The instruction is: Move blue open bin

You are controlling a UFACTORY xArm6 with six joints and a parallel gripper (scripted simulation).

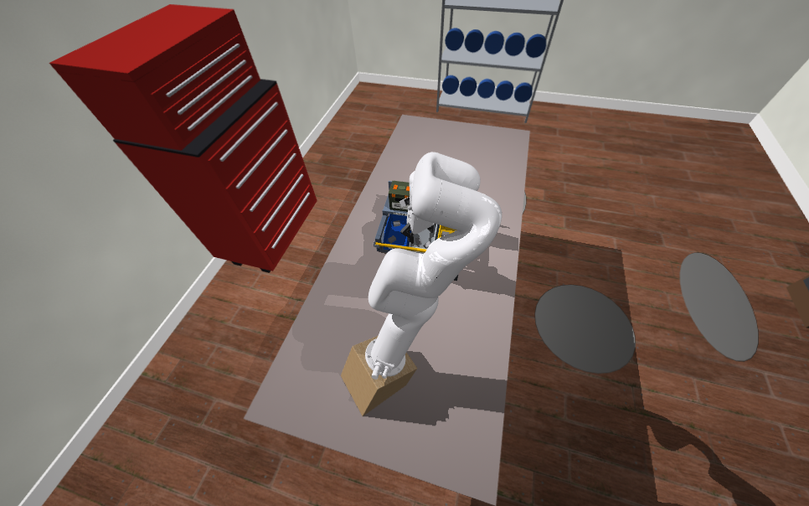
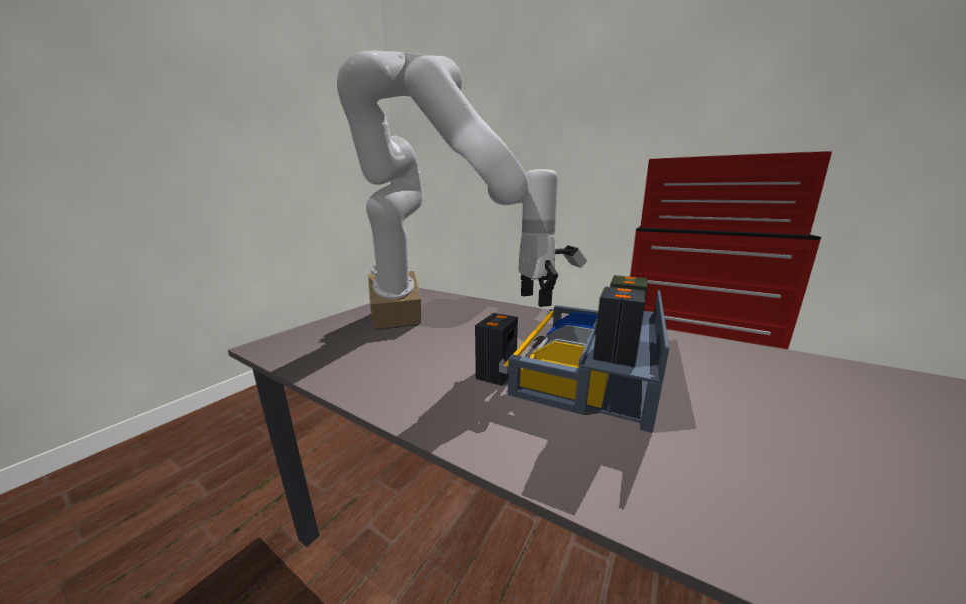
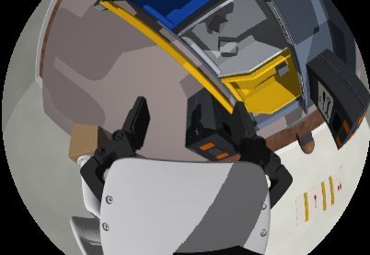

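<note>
The blue open bin (image 1: 397, 237) (image 2: 577, 320) (image 3: 186, 0) sits in the slate-blue shelf (image 2: 582, 390) (image 3: 298, 16), with a dark part visible inside. The grey bin (image 3: 248, 20) stands beside it, holding parts, and the yellow bin (image 2: 547, 382) (image 3: 271, 98) is at the other end. A yellow bar (image 1: 389, 245) (image 2: 534, 334) (image 3: 170, 52) runs along the shelf's front. My gripper (image 2: 535, 294) (image 3: 190, 109) is open and empty, above and in front of the shelf, turned at an angle to the bar. It touches no bin. In the top view the arm hides most of it.
A black case (image 2: 494, 348) (image 3: 202, 126) stands on the table top (image 1: 451, 446) (image 2: 809, 450) at the yellow-bin end, below one finger in the wrist view. Another dark case (image 2: 614, 326) (image 3: 338, 92) and an olive case (image 1: 399, 196) (image 2: 629, 282) stand on the shelf's upper deck.
</note>
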